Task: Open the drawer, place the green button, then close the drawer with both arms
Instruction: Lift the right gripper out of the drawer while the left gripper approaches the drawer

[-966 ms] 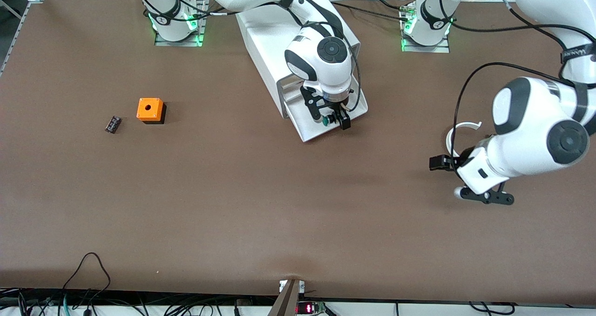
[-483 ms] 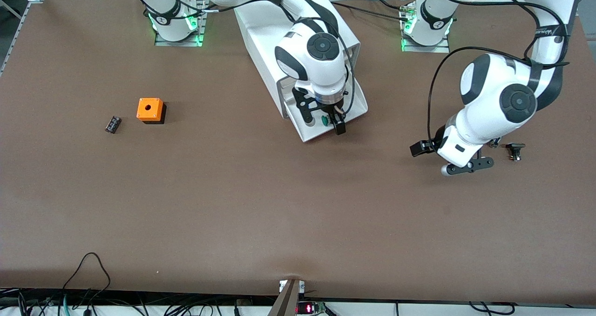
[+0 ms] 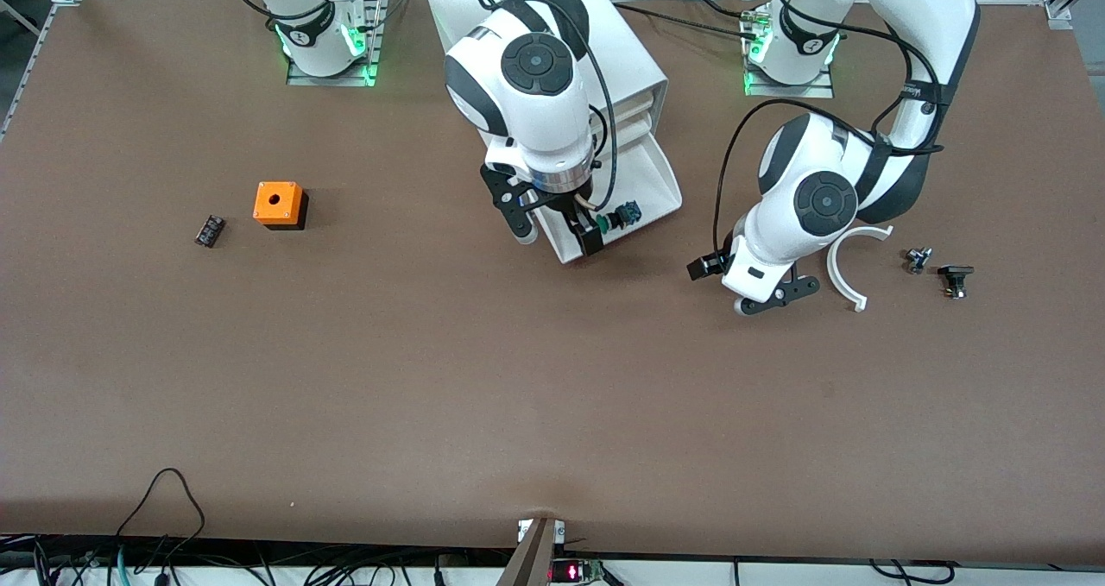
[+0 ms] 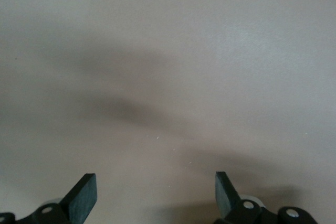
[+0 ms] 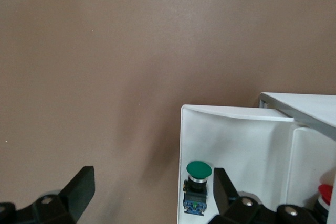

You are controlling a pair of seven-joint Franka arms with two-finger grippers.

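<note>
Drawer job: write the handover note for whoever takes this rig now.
Right gripper: open, empty, over the front edge of the drawer.
Left gripper: open, empty, over bare table toward the left arm's end, between the drawer and a white curved piece.
Button: lying in the pulled-out drawer, near its front, free of both grippers.
Done: drawer open, button placed.
Left: push the drawer shut into the cabinet.

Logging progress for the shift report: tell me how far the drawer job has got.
Done: the drawer is pulled out of the cabinet, and the button lies inside it, free of any grip. In hand: the right pincer, open, is over the drawer's front edge; the left pincer, open and empty, is over bare table toward the left arm's end. Left: pushing the drawer shut.
</note>
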